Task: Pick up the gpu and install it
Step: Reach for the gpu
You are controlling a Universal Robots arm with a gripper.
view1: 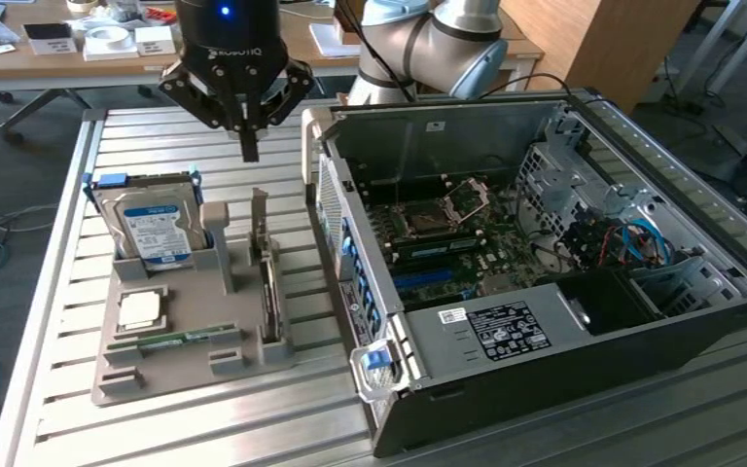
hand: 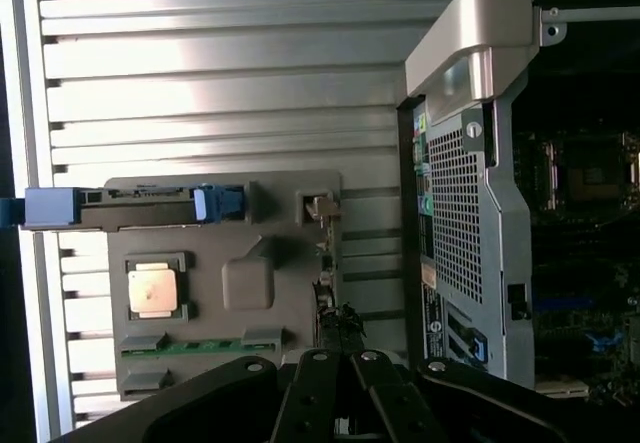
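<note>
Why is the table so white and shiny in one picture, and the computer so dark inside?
Wrist view: light glares off the metal table, so the open computer case beside it looks nearly black. Exterior view: softer light, so the motherboard inside shows.

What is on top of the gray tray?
On the tray: a hard drive upright, a CPU lying flat, a memory stick on edge, and the gpu on edge in a slot. The slot covers the gpu's lower edge.
</note>
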